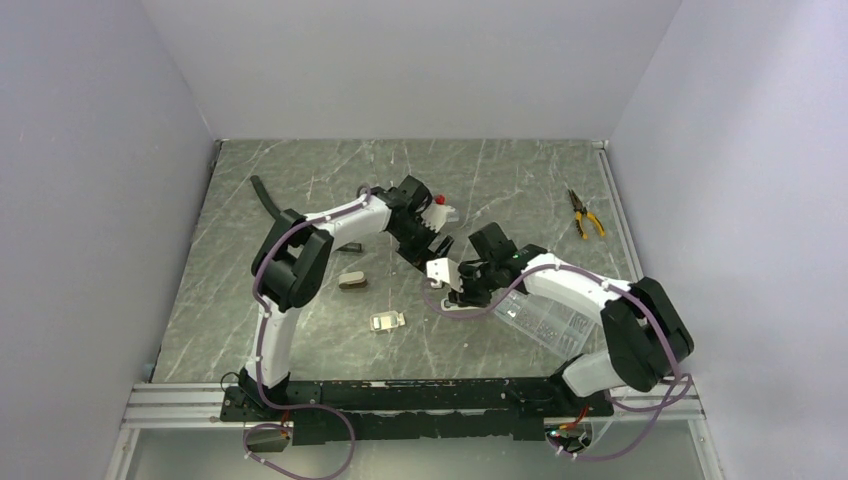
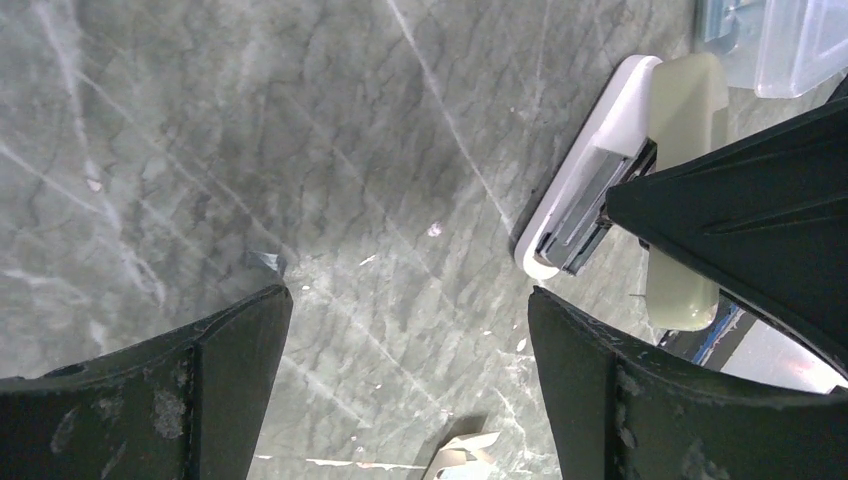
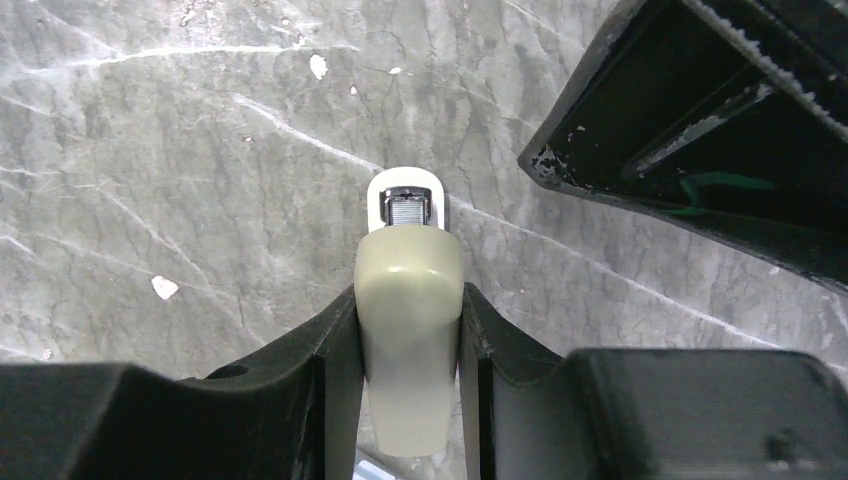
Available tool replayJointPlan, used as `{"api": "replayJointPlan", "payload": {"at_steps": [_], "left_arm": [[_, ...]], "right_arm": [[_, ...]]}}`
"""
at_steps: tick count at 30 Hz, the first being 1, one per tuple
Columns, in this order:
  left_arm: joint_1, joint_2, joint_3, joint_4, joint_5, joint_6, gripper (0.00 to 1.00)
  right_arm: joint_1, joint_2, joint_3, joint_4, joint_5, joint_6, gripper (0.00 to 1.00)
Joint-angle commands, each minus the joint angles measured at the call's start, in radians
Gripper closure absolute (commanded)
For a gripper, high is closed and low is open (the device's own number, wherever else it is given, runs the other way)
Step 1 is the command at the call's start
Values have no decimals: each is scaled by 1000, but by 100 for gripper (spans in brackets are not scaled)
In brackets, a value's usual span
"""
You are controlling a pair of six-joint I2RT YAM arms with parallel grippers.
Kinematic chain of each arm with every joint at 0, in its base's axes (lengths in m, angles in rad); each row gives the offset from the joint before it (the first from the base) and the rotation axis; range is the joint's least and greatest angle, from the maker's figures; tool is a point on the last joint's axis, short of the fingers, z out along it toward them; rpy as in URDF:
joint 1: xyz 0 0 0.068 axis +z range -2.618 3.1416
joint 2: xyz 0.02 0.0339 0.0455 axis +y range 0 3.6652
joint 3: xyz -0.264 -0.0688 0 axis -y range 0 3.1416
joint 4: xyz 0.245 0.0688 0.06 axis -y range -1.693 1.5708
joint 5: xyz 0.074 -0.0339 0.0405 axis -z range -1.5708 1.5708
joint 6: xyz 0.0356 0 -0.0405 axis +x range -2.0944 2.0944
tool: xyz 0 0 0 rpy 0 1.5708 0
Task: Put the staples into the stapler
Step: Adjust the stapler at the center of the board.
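Observation:
The stapler (image 3: 408, 300), olive-grey on top with a white base and a metal channel at its front, rests on the marble table. My right gripper (image 3: 408, 312) is shut on the stapler's rounded top arm from both sides. In the top view the stapler (image 1: 452, 304) lies mid-table under that gripper (image 1: 470, 290). My left gripper (image 2: 410, 330) hangs open just left of the stapler (image 2: 600, 185), with a small pale torn scrap on the table between its fingers (image 2: 600, 390). I cannot pick out the staples in any view.
A clear compartment box (image 1: 545, 320) lies under the right arm. A small brown item (image 1: 352, 280) and a pale clear one (image 1: 387, 321) lie left of centre. Yellow-handled pliers (image 1: 587, 215) are at the far right. A red-capped white object (image 1: 440, 208) sits behind the left wrist.

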Motion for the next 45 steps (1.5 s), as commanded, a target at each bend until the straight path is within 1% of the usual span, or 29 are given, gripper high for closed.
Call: {"api": "replayJointPlan", "payload": {"at_steps": [1,8,11,16,21,24,28,33,39,45], "left_arm": [[10,-44,-16,-38,-36,4,5],[37,-69,-25,-45,-29,8,5],[49,-81,-41,-41,7,-6,5],[54,-92,-75,-13,142,-58,5],[54,-94,-115,66,287,-177,5],[46,-88,-119,106,336,-226,5],[34,-68,-110,153,375,-272,5],[20,-62,-145,221,397,-318,5],[-6,-42,-159,251,411,-342,5],[-23,-24,-185,300,446,-385,5]], "right_arm": [[14,101,4,-56,168,2,100],[35,192,41,-110,201,9,100],[44,205,38,-108,197,16,100],[61,215,29,-91,210,39,100],[82,242,24,-77,252,64,100],[82,258,26,-78,252,68,100],[82,258,30,-76,240,68,100],[72,248,24,-78,201,65,100],[28,226,16,-66,120,53,100],[4,227,1,-32,83,54,100]]}}
